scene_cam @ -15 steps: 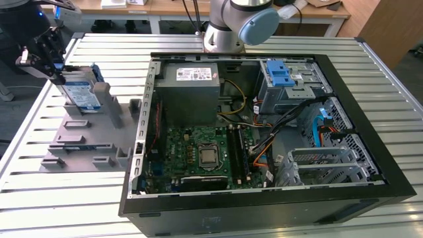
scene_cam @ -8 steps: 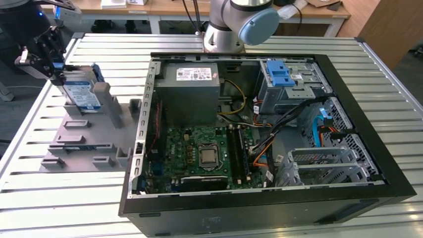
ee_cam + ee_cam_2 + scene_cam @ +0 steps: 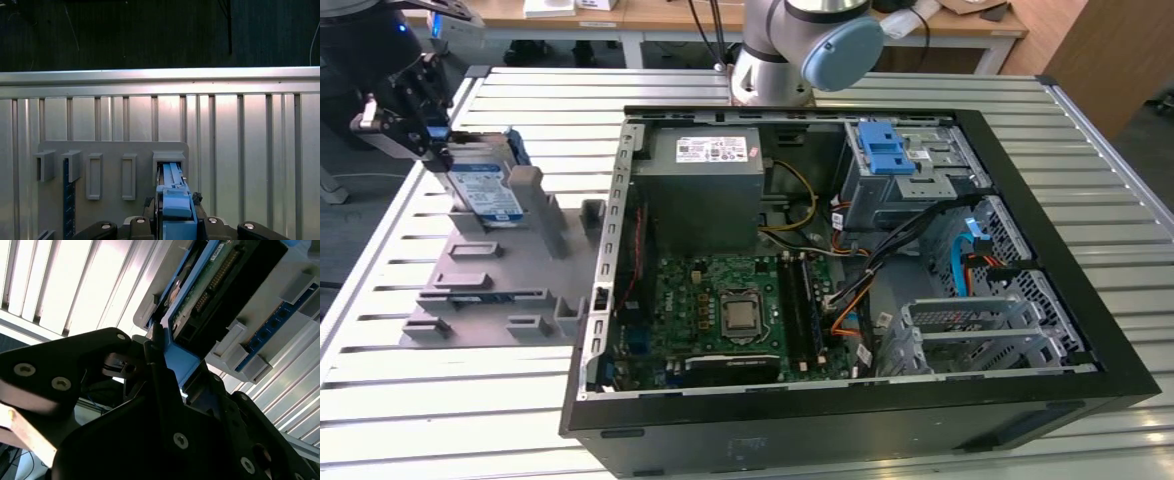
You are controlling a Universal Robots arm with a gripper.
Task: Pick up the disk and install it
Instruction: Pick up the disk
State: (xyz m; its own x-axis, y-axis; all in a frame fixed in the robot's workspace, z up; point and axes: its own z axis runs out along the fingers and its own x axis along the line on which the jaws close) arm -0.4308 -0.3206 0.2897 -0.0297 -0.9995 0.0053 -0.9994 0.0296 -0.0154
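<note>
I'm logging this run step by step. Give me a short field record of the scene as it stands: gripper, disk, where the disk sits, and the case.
grip: gripper closed on the blue rail of the disk
disk pose: upright on edge, lower end at a slot of the grey holder
holder place: on the slatted table, to the exterior view's left of the computer case
case state: side open, boards exposed
install status: not yet done; disk is outside the case
</note>
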